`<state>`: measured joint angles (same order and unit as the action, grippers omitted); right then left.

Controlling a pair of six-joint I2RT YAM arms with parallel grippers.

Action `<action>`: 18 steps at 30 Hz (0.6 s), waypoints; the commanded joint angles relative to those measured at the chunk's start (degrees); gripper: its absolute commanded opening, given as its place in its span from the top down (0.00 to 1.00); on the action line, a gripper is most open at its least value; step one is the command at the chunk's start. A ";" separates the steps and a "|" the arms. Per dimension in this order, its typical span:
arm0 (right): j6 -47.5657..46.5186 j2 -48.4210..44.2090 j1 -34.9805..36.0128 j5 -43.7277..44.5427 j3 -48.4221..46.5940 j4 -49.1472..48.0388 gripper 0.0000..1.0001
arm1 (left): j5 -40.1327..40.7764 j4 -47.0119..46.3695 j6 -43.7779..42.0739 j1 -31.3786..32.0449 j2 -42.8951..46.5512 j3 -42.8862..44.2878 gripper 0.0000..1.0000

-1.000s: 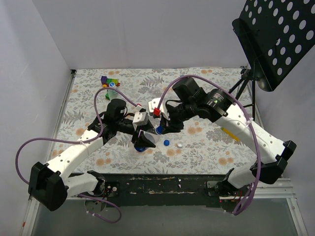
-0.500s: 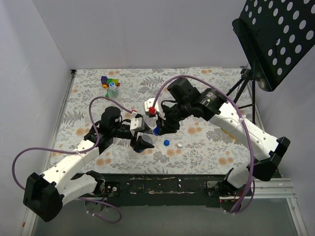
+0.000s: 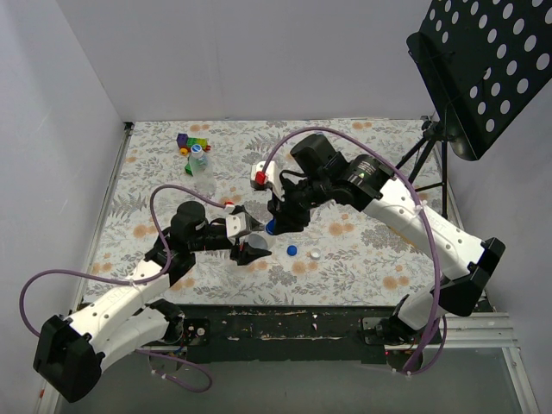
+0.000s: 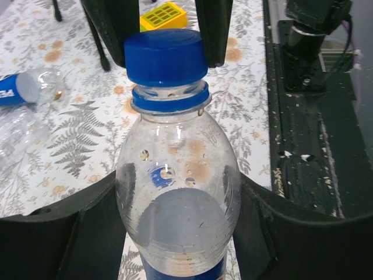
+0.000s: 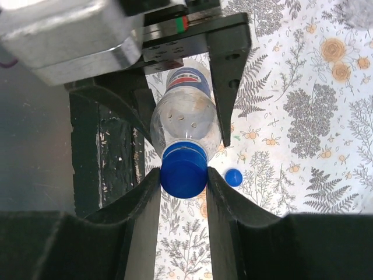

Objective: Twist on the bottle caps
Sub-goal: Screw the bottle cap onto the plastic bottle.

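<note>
Two arms meet over the middle of the flowered table [image 3: 362, 155]. At its far left rear lie some coloured blocks [image 3: 191, 141], and just beside them is a second bottle [image 3: 202, 171], clear with a blue top; from above I cannot tell whether it stands or lies.

Next along, the left end effector [image 3: 247, 251] is closed part way around a bottle [image 4: 175, 192]. One dark finger presses each flank just below the shoulder, so the bottle is held fast. It is clear, with droplets inside and a blue label at its lower edge. A blue cap [image 4: 166, 55] sits on its neck, directly above the blue collar ring.

The right end effector [image 3: 276, 226] sits over that cap from the opposite side. Its jaws are narrow, with both fingers [image 5: 143, 216] touching the cap's sides, so it grips the cap while the left arm holds the body.

Just right of the held bottle, a loose cap [image 3: 291, 251], blue, lies on the table. Near it lies a white cap [image 3: 316, 254]. Both are apart from the arms.

The left wrist view also shows a labelled bottle [image 4: 23, 87] lying on its side. A crinkled bottle [image 4: 14, 131] lies near it, and a yellow block [image 4: 163, 14] rests behind the right fingers.

At the far right, a black perforated stand [image 3: 487, 69] rises beside the table.
</note>
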<state>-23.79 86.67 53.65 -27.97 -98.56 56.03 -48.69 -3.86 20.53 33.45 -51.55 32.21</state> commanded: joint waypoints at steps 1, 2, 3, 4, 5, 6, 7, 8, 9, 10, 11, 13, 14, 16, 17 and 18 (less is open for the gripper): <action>9.10 3.41 2.25 -1.40 0.92 -0.13 0.78 | 9.47 -16.08 0.20 1.44 3.91 0.41 1.00; 10.77 3.59 2.25 -0.52 0.92 -0.65 0.78 | 10.88 -17.57 0.56 1.70 4.35 -0.21 1.00; 12.26 3.59 2.34 0.10 1.00 -1.36 0.79 | 11.85 -19.07 1.34 1.97 4.70 -1.00 1.00; 13.93 3.50 2.34 0.45 1.27 -2.15 0.79 | 12.73 -20.65 1.61 2.05 4.96 -1.61 1.00; 15.51 3.24 2.34 0.72 1.70 -3.46 0.79 | 13.52 -21.79 2.05 2.40 5.05 -2.23 1.00; 17.27 3.06 2.34 0.89 2.23 -4.43 0.79 | 14.66 -22.50 2.31 2.76 5.06 -2.67 1.00; 19.03 2.98 2.34 0.98 2.58 -5.57 0.79 | 15.54 -22.86 2.14 2.85 5.06 -2.85 1.00; 20.44 2.80 2.34 1.07 3.02 -6.54 0.79 | 16.68 -23.12 1.97 3.02 5.06 -3.11 1.00; 21.93 2.62 2.43 1.25 3.37 -7.24 0.79 | 18.00 -23.39 1.62 3.46 5.32 -3.38 1.00; 23.08 2.62 2.43 1.68 3.55 -7.60 0.79 | 18.88 -23.56 1.18 3.64 5.49 -3.73 1.00; 24.65 2.80 2.43 1.69 3.64 -7.95 0.79 | 19.85 -23.83 0.65 3.90 5.58 -3.99 1.00; 26.59 2.89 2.43 1.07 3.99 -8.39 0.79 | 20.91 -23.74 -0.40 4.25 5.93 -4.43 1.00; 27.73 2.97 2.43 0.98 3.91 -8.48 0.80 | 21.87 -23.83 -0.84 4.43 6.20 -4.61 1.00; 29.49 3.24 2.43 1.16 3.56 -8.31 0.80 | 23.54 -23.83 -1.90 4.78 6.37 -4.96 1.00; 30.29 3.24 2.43 1.33 3.47 -8.48 0.80 | 24.85 -23.83 -2.25 4.95 6.37 -5.05 1.00; 30.73 3.15 2.43 1.60 3.55 -8.74 0.80 | 25.65 -23.74 -2.69 5.13 6.55 -5.22 1.00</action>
<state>-0.64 87.74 53.63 -20.23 -96.62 48.10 -29.61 -14.50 20.56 37.36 -47.66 24.88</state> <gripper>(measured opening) 0.397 0.584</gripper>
